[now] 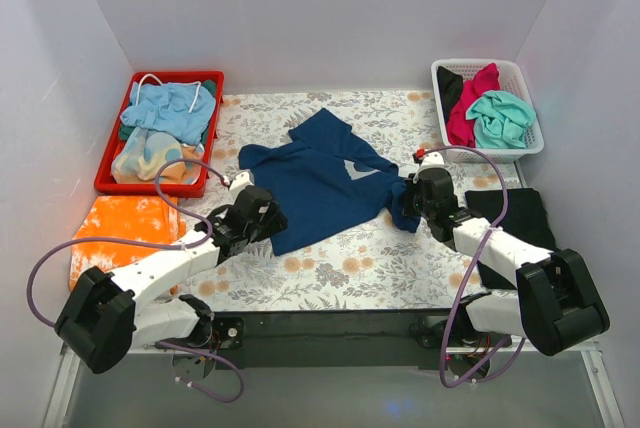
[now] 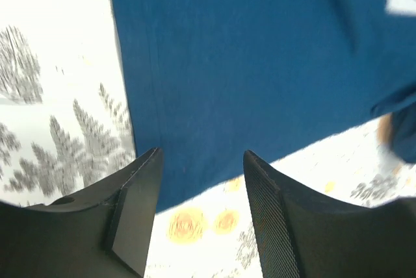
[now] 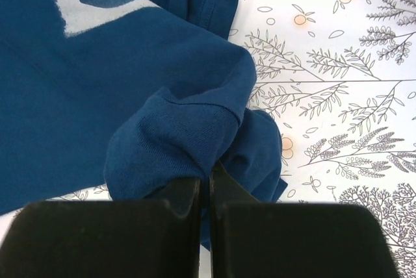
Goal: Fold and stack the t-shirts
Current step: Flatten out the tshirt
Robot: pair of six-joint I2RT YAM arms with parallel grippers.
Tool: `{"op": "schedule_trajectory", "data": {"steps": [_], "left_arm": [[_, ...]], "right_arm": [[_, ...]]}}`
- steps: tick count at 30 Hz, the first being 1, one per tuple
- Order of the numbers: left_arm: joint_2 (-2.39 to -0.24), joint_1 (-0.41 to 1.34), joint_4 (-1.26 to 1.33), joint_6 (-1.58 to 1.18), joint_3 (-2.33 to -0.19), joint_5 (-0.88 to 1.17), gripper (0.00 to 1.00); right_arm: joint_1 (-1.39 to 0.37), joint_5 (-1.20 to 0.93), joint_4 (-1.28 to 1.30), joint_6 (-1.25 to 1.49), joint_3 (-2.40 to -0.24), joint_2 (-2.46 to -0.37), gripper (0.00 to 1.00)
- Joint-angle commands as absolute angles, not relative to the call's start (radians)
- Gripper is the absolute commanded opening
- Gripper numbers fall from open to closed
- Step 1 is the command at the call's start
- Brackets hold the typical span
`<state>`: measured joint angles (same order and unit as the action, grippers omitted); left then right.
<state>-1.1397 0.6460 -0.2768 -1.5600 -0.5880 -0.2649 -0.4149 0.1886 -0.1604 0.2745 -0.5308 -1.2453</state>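
A navy-blue t-shirt (image 1: 320, 183) lies spread and rumpled on the flowered tablecloth, its pale chest print (image 1: 355, 170) facing up. My right gripper (image 1: 410, 198) is shut on a bunched fold of its right edge (image 3: 188, 135), jaws pressed together (image 3: 209, 177). My left gripper (image 1: 262, 210) hangs open over the shirt's near-left hem (image 2: 260, 63). Nothing lies between its fingertips (image 2: 201, 161). A black t-shirt (image 1: 520, 213) lies flat to the right. Magenta (image 1: 462, 113) and teal (image 1: 500, 118) t-shirts are piled in a basket.
The white basket (image 1: 478, 63) stands at the back right. A red tray (image 1: 113, 140) of pale-blue and patterned cloths stands at the back left. An orange cloth (image 1: 125, 233) lies in front of the tray. White walls close in three sides.
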Motion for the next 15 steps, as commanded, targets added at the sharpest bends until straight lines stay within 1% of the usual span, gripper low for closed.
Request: {"op": "schedule_trajectory", "data": {"steps": [1, 7, 15], "left_arm": [[-1.153, 0.721, -0.388, -1.653, -0.575, -0.285, 0.53], [-1.221, 0.810, -0.423, -1.735, -0.560, -0.354, 0.55], [-1.350, 0.839, -0.451, -1.761, -0.598, -0.413, 0.58]], "right_arm": [[-0.420, 0.210, -0.195, 0.296, -0.514, -1.244, 0.01], [-0.420, 0.230, -0.195, 0.291, -0.506, -1.238, 0.01], [-0.420, 0.242, -0.195, 0.290, -0.499, -1.235, 0.01]]}}
